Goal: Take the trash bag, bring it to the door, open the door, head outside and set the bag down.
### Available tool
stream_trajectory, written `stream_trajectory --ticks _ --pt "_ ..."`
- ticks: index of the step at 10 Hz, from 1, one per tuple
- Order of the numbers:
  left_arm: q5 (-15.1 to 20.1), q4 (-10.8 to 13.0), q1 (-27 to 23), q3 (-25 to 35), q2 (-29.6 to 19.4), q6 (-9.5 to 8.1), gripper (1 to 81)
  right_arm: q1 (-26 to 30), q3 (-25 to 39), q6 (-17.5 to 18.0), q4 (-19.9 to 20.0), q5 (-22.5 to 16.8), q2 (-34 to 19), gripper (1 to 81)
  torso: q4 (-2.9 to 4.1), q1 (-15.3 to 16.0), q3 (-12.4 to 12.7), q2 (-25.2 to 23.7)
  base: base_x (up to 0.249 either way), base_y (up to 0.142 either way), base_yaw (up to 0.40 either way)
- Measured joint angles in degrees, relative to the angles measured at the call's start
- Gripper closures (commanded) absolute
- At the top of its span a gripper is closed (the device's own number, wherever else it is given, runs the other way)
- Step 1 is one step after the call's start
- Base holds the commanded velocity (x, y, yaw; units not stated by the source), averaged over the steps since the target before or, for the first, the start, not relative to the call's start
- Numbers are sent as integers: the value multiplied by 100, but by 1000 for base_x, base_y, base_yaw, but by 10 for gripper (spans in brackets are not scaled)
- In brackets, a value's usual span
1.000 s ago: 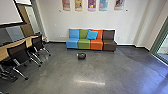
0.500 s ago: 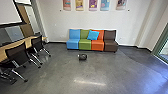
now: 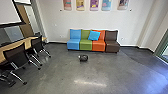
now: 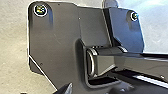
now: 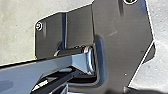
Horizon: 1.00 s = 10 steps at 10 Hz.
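In the head view a small dark bundle, seemingly the trash bag [image 3: 83,58], lies on the grey floor in front of the sofa, with floor between the two. At the right edge stands green-framed glass [image 3: 162,47]; whether it is a door I cannot tell. A dark tip of my left gripper [image 4: 65,89] juts in over the robot's own plate in the left wrist view. Similarly, a small part of my right gripper [image 5: 64,89] appears in the right wrist view. Nothing held can be made out in either wrist view.
Black wheeled chairs [image 3: 17,58] stand along a wooden table [image 3: 20,44] on the left. Against the far wall is a sofa of blue, green, orange and brown seats [image 3: 85,45], with a blue cushion [image 3: 94,35] on it.
The head view has shifted a little: the bag appears slightly lower and farther right, and the sofa also farther right, so the camera has moved with the robot.
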Motion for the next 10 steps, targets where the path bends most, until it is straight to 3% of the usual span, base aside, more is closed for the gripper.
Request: stream_trajectory --ticks 10 --pt "-2 -2 2 -16 -30 2 10 -11 -38 -2 0 0 38 10 0 -2 0 -2 136 0 0"
